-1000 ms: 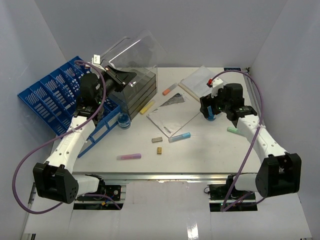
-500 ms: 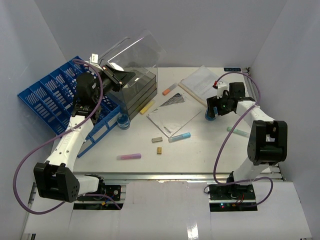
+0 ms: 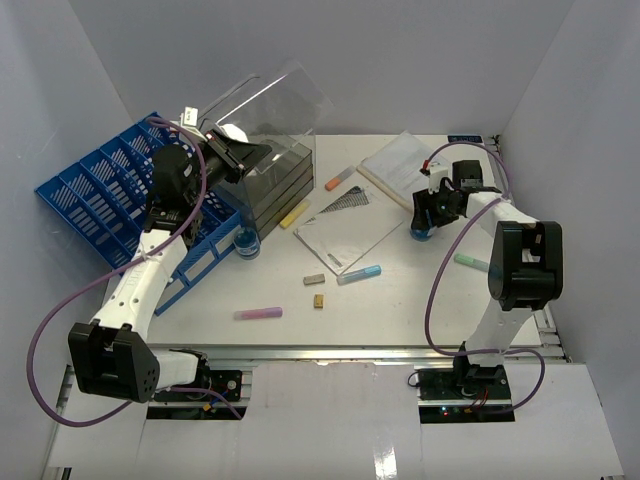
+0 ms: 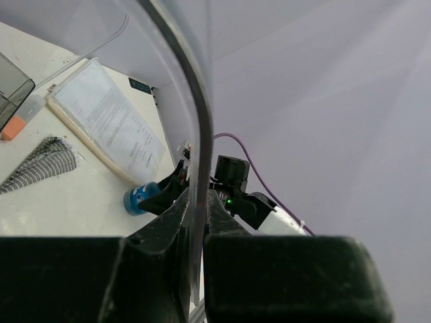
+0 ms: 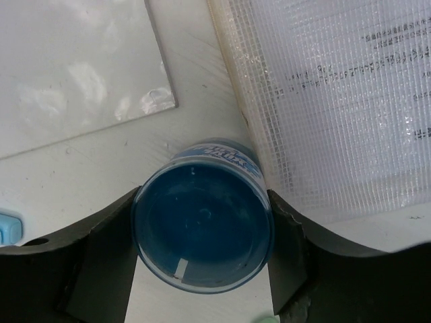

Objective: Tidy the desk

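The white desk (image 3: 420, 295) holds scattered stationery. My right gripper (image 3: 424, 222) is shut on a small blue jar (image 3: 420, 234) beside a mesh document pouch (image 3: 395, 165). In the right wrist view both fingers (image 5: 101, 245) press the sides of the jar (image 5: 202, 229), seen from above. My left gripper (image 3: 232, 152) is shut on the wall of the clear plastic bin (image 3: 270, 105), which is tilted above the dark drawer unit (image 3: 280, 180). In the left wrist view the fingers (image 4: 161, 235) pinch the bin's clear edge (image 4: 192, 121).
A blue slotted rack (image 3: 100, 195) stands at the far left, with a second blue jar (image 3: 247, 243) by it. Loose markers lie about: orange (image 3: 340, 180), yellow (image 3: 294, 214), blue (image 3: 359, 274), pink (image 3: 258, 313), green (image 3: 471, 263). A clear sheet (image 3: 350, 235) and two erasers (image 3: 316, 290) lie mid-desk.
The right arm has lowered its gripper onto the blue jar by the pouch. The left arm still holds the bin in place.
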{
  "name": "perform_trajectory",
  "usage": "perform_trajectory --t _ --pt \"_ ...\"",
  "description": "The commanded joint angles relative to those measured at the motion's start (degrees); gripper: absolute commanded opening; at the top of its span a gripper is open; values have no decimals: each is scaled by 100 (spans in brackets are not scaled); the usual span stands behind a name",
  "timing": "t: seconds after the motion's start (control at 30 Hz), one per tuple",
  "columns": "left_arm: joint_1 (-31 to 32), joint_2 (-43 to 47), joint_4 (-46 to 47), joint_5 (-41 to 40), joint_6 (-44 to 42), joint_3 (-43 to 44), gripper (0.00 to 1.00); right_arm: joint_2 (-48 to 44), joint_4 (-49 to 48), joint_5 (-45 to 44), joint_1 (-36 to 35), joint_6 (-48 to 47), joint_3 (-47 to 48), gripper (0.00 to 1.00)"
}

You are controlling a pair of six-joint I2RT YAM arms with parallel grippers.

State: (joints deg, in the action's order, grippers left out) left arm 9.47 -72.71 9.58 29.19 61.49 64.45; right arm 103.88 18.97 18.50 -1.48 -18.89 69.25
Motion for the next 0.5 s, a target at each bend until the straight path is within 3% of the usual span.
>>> perform_trajectory --t 0.0,0.07,0.2,0.33,0.47 --pt "-33 2 179 232 172 -9 0 -318 -305 127 13 -233 -38 34" --pt "-42 12 222 254 215 -29 0 -533 -421 268 -14 -240 -129 24" --pt "-42 102 389 228 317 -120 0 -1100 -511 1202 -401 -454 -25 18" --pt "-42 144 495 190 482 -127 0 -1326 -801 1873 -1287 -945 305 12" --pt "-42 189 609 84 680 -149 0 -1045 -1925 1706 -2252 -1151 685 8"
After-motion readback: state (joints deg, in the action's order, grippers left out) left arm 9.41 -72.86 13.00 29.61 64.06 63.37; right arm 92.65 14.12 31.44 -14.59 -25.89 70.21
